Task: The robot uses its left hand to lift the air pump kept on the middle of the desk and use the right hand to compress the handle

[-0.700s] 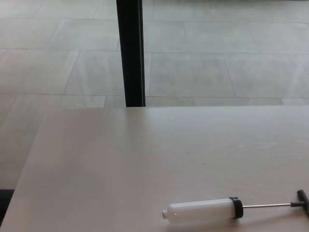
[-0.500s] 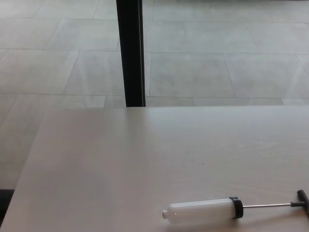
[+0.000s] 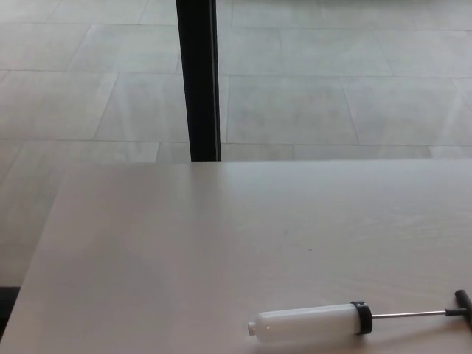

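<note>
White plastic, the air pump (image 3: pixel 310 323) is lying on its side near the desk (image 3: pixel 147 258) front, handle (image 3: pixel 462 304) extended rightward; neither hand is showing, so finger state is unknowable, and the left-hand reach is seemingly pending.

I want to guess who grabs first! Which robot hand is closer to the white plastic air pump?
Neither can be judged: no robot hand shows. The white plastic air pump lies alone on the pale desk.
</note>
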`<state>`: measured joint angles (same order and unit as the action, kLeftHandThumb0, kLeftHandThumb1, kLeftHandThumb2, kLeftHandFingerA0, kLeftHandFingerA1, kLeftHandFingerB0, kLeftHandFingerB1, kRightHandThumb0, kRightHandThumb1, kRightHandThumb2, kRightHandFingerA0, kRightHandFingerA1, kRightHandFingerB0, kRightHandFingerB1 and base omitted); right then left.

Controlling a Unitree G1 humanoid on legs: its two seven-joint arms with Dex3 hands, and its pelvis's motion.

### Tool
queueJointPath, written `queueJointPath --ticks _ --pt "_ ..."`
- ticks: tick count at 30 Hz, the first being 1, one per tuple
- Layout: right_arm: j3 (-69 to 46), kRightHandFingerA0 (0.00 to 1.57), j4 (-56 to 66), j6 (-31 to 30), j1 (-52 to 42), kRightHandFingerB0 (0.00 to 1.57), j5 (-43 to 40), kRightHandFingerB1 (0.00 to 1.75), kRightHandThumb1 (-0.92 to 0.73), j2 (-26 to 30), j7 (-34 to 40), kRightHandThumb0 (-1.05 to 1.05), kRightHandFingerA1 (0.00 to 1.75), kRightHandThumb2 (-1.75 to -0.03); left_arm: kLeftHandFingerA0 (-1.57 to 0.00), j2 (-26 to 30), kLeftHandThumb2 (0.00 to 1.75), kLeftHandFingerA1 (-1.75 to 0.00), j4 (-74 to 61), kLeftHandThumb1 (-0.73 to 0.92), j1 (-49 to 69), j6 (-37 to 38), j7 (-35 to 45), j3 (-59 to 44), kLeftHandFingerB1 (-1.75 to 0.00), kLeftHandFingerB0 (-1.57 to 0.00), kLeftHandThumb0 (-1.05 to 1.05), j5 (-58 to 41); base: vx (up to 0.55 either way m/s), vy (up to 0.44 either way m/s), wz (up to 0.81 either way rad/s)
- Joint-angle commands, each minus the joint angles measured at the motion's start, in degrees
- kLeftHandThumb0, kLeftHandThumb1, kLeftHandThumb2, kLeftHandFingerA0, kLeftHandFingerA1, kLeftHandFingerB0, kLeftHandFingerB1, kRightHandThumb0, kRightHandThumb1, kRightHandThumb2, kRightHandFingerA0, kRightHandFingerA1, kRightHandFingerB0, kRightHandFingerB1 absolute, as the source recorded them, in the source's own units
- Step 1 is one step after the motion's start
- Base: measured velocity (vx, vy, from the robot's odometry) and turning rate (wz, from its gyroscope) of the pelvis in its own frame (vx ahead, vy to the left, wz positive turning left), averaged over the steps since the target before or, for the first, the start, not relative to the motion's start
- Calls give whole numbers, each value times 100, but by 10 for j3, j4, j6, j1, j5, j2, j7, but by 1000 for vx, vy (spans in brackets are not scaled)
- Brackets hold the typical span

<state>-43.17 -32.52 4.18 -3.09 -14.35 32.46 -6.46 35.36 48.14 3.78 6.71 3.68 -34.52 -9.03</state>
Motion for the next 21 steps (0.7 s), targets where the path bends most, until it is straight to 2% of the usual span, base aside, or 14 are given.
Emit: queueJointPath --ticks 1,2,4,6,7,8,9,11,12,14,15,16,17,21 --pt "51 25 223 -84 83 24 -16 45 -88 31 21 -81 59 -67 -43 -13 58 -48 -494 60 -127 -136 -51 163 -42 -50 -64 130 0 0 0" --pt "60 28 235 -88 83 26 -3 42 -89 31 24 -84 55 -67 -36 -21 87 -57 -493 46 -144 -106 -41 185 -56 -44 -60 148 0 0 0" --pt "61 28 239 -90 82 26 0 42 -89 27 24 -84 55 -67 -36 -22 87 -57 -499 46 -145 -110 -39 186 -56 -44 -60 153 0 0 0" --pt "83 31 284 -91 69 28 11 35 -90 10 22 -85 47 -67 -34 -59 88 -59 -539 45 -188 -142 -7 261 -56 -39 -60 169 0 0 0" --pt "91 27 297 -95 64 23 13 37 -78 7 17 -91 49 -80 -42 -63 58 -53 -552 59 -192 -154 -3 280 -44 -45 -66 192 0 0 0" --pt "108 28 317 -105 57 27 20 32 -92 1 13 -85 44 -69 -41 -79 92 -63 -565 48 -206 -162 13 322 -55 -38 -69 231 0 0 0" --pt "120 26 328 -103 51 23 23 31 -92 -3 5 -82 44 -69 -42 -96 58 -58 -567 61 -220 -161 21 352 -47 -44 -69 252 0 0 0" --pt "137 24 317 -76 48 20 37 31 -92 -9 -8 -76 42 -72 -42 -127 57 -56 -560 57 -235 -150 19 384 -48 -44 -64 263 0 0 0" --pt "147 24 309 -72 50 20 34 31 -92 -14 -16 -74 41 -72 -40 -138 89 -62 -557 45 -244 -156 24 407 -56 -40 -65 282 0 0 0" --pt "171 21 301 -63 51 18 39 31 -92 -21 -31 -72 41 -72 -44 -169 89 -62 -538 48 -257 -146 24 452 -53 -38 -69 312 0 0 0" --pt "177 22 297 -55 52 18 42 33 -92 -23 -36 -76 43 -72 -42 -175 58 -55 -533 61 -261 -146 26 463 -46 -46 -66 319 0 0 0" --pt "189 22 291 -45 52 18 47 33 -92 -26 -41 -75 42 -73 -37 -185 92 -61 -527 51 -270 -161 33 485 -56 -41 -75 328 0 0 0" --pt "197 22 293 -47 51 18 47 31 -92 -29 -42 -79 42 -71 -40 -191 59 -56 -524 62 -275 -172 34 499 -47 -45 -70 335 0 0 0" --pt "225 22 308 -49 48 18 45 32 -92 -49 -37 -78 40 -72 -44 -222 59 -56 -500 63 -282 -189 14 543 -48 -46 -70 359 0 0 0"
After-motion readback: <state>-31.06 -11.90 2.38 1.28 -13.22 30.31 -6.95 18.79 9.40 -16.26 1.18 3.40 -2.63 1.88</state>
